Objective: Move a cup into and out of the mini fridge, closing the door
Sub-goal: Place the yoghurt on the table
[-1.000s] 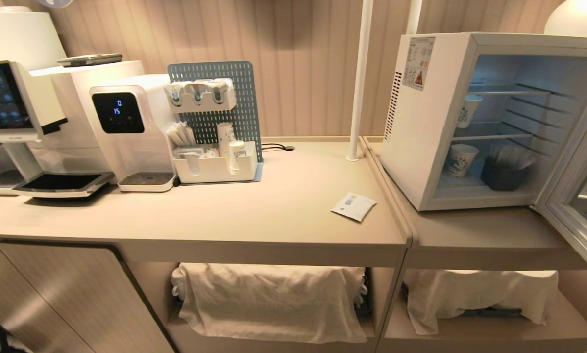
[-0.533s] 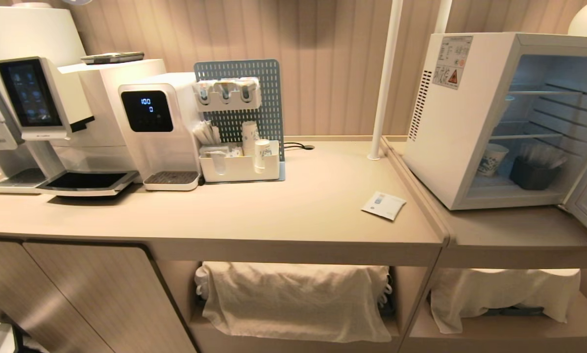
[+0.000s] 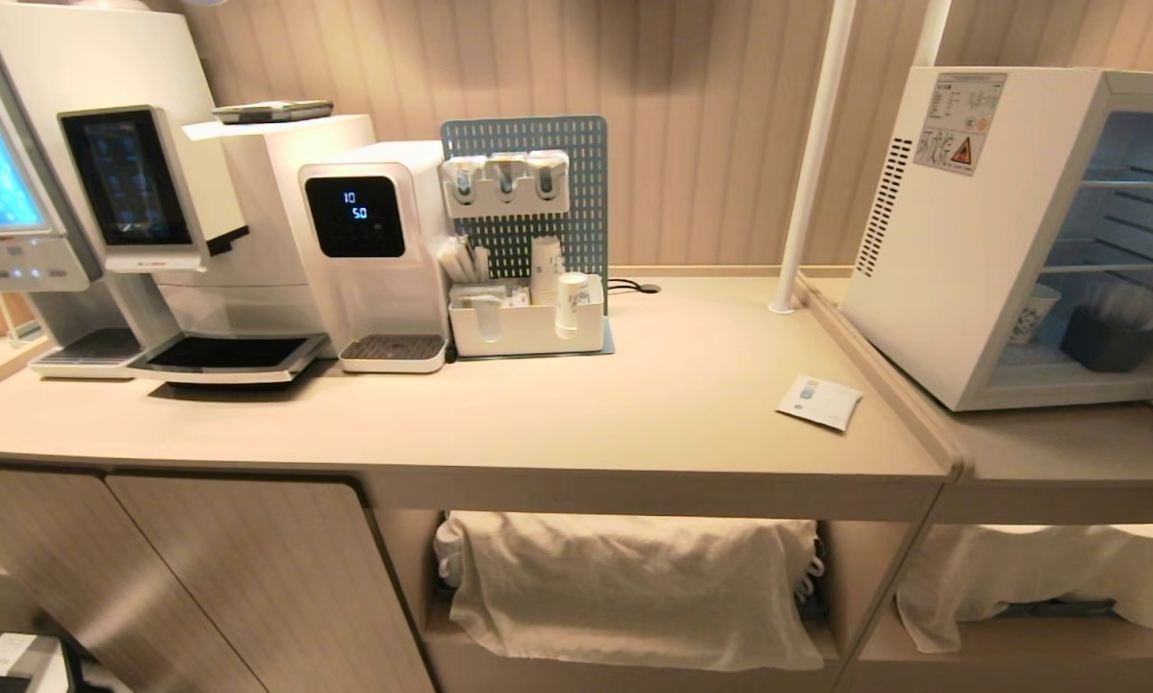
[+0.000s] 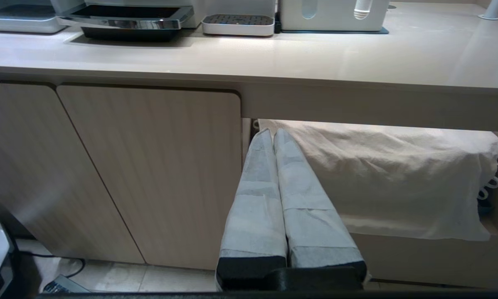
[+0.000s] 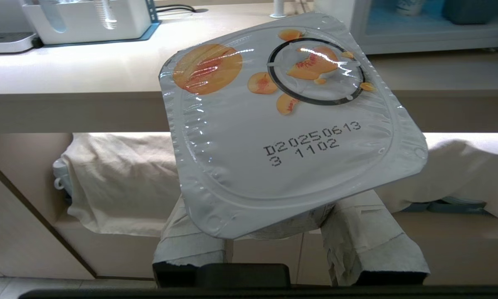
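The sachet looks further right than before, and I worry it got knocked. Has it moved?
No. The sachet keeps its place by the counter's right edge; the whole view shifted, so the camera moved.

The mini fridge stands at the right end of the surface, its lit inside showing wire shelves, a patterned paper cup and a dark tub. A flat white sachet lies nearby — drinks machines stand left.
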Controlling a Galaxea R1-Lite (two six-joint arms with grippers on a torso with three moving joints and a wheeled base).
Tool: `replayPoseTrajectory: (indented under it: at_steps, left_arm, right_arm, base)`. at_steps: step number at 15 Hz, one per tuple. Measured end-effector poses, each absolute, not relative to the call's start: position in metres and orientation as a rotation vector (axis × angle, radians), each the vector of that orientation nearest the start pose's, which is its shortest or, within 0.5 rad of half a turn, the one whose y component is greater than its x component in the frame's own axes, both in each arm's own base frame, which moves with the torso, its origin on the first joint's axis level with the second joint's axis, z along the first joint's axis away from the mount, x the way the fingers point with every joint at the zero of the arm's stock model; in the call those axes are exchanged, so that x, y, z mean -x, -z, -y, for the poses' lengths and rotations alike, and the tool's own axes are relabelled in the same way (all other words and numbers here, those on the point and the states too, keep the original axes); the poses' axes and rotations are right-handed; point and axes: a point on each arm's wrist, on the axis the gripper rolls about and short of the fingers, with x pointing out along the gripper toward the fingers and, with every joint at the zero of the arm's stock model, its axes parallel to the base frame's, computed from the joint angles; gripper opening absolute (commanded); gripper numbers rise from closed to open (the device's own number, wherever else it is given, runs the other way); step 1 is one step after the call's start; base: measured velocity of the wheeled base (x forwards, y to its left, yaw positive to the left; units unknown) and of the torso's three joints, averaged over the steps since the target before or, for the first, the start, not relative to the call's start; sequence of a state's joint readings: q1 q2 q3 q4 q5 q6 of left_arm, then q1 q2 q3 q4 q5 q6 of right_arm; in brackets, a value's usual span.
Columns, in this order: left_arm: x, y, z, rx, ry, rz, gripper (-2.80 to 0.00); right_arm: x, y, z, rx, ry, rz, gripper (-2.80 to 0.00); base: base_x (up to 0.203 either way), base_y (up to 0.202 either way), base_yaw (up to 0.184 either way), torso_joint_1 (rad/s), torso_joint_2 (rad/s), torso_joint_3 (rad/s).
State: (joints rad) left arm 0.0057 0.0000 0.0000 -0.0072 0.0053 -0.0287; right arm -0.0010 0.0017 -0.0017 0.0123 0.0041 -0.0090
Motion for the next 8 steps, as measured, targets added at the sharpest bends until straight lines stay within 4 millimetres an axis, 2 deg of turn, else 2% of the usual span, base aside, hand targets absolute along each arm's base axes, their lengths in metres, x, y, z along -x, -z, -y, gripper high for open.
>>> replayPoseTrajectory:
  at_steps: [5, 8]
  left_arm:
    - [0.0228, -0.0762, 0.0, 0.028, -0.011, 0.007, -2.8]
    - [0.0228, -0.0762, 0.0, 0.027, -0.011, 0.007, -2.8]
  right_arm:
    - [0.0228, -0.0747, -0.0001, 0.008, -0.002, -0.013, -2.8]
    - [0.0228, -0.0747, -0.0001, 0.009, -0.003, -0.013, -2.8]
  base:
    - [0.001, 0.177, -0.002, 0.001, 0.0, 0.002]
    - [0.0, 0.0, 0.0, 0.0, 0.0, 0.0]
